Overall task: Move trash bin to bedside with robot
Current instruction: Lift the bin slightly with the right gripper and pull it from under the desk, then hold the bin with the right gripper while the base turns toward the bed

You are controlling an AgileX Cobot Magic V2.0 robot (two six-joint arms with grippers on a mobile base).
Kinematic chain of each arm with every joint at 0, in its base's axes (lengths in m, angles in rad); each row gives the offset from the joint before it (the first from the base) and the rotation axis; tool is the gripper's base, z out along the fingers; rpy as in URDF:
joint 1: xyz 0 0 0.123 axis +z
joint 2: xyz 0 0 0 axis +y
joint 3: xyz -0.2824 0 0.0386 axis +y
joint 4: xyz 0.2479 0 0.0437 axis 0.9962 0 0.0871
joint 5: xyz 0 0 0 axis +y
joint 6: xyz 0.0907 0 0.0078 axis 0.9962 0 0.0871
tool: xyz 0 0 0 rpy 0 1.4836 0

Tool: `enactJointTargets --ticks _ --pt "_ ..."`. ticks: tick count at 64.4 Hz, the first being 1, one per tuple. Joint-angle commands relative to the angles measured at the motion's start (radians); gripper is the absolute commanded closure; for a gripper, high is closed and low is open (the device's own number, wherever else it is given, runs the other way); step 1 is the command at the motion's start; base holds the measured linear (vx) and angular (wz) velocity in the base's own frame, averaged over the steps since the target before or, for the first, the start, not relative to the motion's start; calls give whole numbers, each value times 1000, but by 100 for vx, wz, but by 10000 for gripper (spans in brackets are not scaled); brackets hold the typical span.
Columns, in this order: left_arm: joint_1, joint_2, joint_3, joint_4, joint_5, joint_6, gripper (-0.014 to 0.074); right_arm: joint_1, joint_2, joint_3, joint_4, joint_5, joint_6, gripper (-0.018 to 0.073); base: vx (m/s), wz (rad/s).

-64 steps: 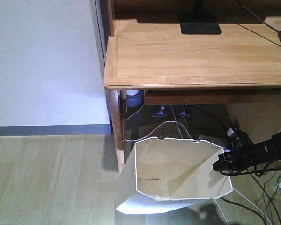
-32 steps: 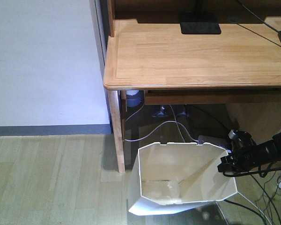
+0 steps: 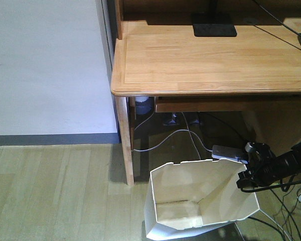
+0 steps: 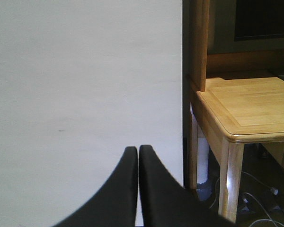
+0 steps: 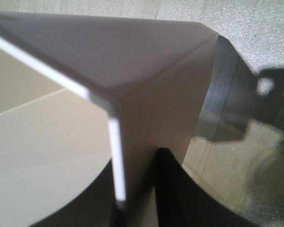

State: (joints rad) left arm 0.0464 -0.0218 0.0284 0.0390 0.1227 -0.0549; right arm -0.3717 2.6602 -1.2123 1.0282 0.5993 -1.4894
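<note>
The white trash bin [image 3: 190, 196] is held up off the wooden floor in front of the desk, its angular rim facing up. My right gripper [image 3: 243, 176], a small black one on a thin black arm, is shut on the bin's right rim. In the right wrist view the bin's thin wall [image 5: 146, 94] runs between the two black fingers of the right gripper [image 5: 137, 161], one finger inside and one outside. My left gripper [image 4: 138, 149] is shut on nothing and points at a white wall. The bedside is out of view.
A light wooden desk [image 3: 210, 55] stands just behind the bin, its front leg [image 3: 124, 140] to the bin's left. Cables and a white adapter [image 3: 226, 152] lie under the desk. More cables [image 3: 286, 216] trail on the floor at the right.
The bin has moved down and to the right in the front view, away from the desk leg, and now hangs more upright. The right gripper moved with it, still shut on the rim.
</note>
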Motion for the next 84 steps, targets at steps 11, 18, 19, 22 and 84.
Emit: enactJointTargets --ticks 11,18,19,22,84 --pt "0 -5 -21 -5 -72 -4 603 -5 -76 -6 51 263 13 564 0 0" --pt "0 -5 -21 -5 -72 -4 603 -5 -76 -6 51 263 13 564 0 0" --pt "0 -5 -21 -5 -72 -4 603 -5 -76 -6 51 263 13 564 0 0" --pt "0 -5 -21 -5 -72 -4 603 -5 -76 -6 51 263 13 564 0 0" --pt "0 -5 -21 -5 -72 -4 603 -6 -76 -6 51 260 12 564 -5 21"
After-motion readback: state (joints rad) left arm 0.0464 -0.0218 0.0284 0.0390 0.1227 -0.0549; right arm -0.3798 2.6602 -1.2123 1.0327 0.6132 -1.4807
